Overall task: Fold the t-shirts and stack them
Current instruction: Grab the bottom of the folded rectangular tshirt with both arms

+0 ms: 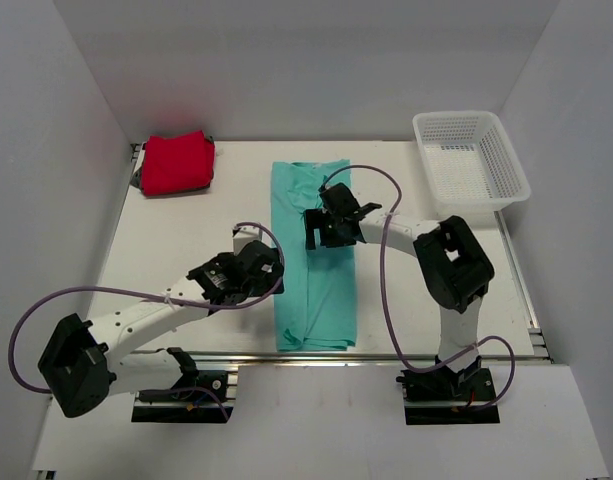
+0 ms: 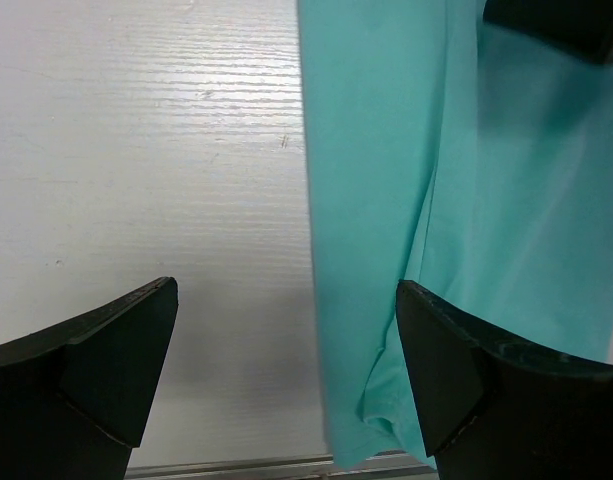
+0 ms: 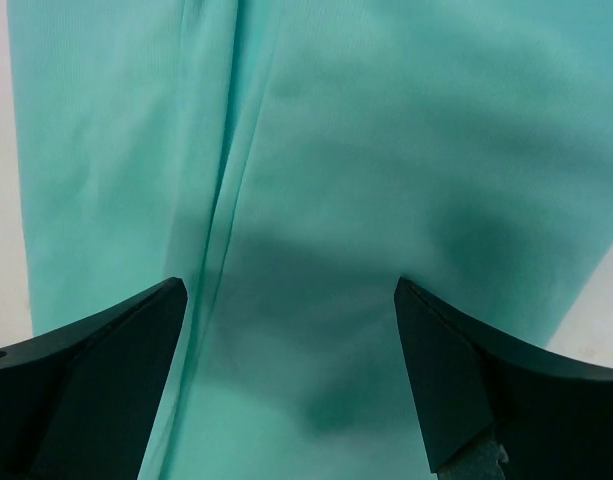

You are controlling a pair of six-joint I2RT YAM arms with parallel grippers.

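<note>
The teal t-shirt lies in a long folded strip down the middle of the table. It also shows in the left wrist view and fills the right wrist view. The red t-shirt sits folded at the back left corner. My left gripper is open and empty, just left of the teal strip's left edge. My right gripper is open and empty, hovering over the strip's upper middle.
A white mesh basket stands at the back right. The table's near metal edge runs just below the shirt's hem. White walls enclose the table on three sides.
</note>
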